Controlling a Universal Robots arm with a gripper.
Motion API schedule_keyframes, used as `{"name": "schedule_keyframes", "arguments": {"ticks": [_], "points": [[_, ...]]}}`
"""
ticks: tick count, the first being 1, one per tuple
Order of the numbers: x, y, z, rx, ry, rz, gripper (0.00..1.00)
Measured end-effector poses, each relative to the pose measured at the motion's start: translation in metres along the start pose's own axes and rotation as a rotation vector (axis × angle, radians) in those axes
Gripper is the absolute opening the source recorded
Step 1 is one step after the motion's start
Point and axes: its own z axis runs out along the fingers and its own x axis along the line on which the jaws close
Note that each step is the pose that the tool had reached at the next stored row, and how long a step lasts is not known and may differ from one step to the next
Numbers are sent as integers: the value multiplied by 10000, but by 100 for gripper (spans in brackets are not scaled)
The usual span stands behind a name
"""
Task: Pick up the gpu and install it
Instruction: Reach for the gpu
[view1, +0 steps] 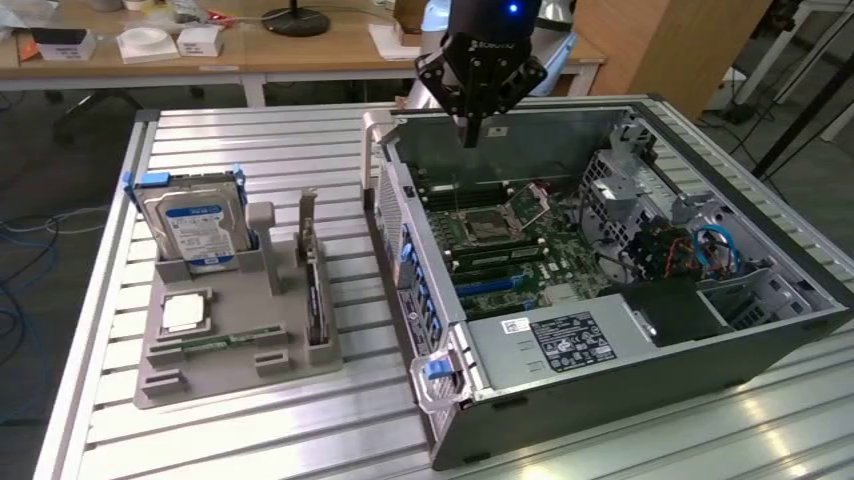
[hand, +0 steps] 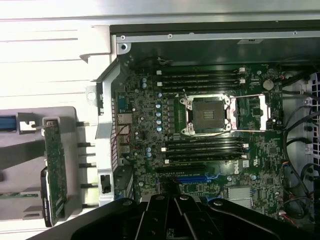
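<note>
The gpu (view1: 314, 285) stands on its long edge in a slot of the grey holder (view1: 214, 378), at the exterior view's left of the computer case. In the wrist view the gpu (hand: 55, 172) shows edge-on beside the case wall. My gripper (view1: 469, 132) hangs over the far rim of the open case (view1: 601, 345), well apart from the gpu. Its fingers are shut together with nothing between them. In the wrist view my gripper (hand: 175, 194) points down at the motherboard (hand: 145, 125) near the blue expansion slot (hand: 192, 178).
The holder also carries a silver hard drive (view1: 198, 225), a processor chip (view1: 183, 312) and a green memory stick (view1: 214, 342). Inside the case are an open processor socket (hand: 207, 115), memory slots, a drive cage and cables (view1: 707, 250). A slatted metal table (view1: 267, 140) lies under everything.
</note>
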Motion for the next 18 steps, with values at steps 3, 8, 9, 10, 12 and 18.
{"name": "schedule_keyframes", "arguments": {"ticks": [3, 8, 9, 10, 12, 18], "points": [[36, -3, -1, 0, 0, 0, 11], [187, -14, -4, 0, 0, 0, 11], [232, -17, -5, 0, 0, 0, 11], [271, -20, -6, 0, 0, -2, 11], [345, -26, -7, 0, 0, 0, 11], [538, -40, -10, -1, 0, 0, 11]]}}
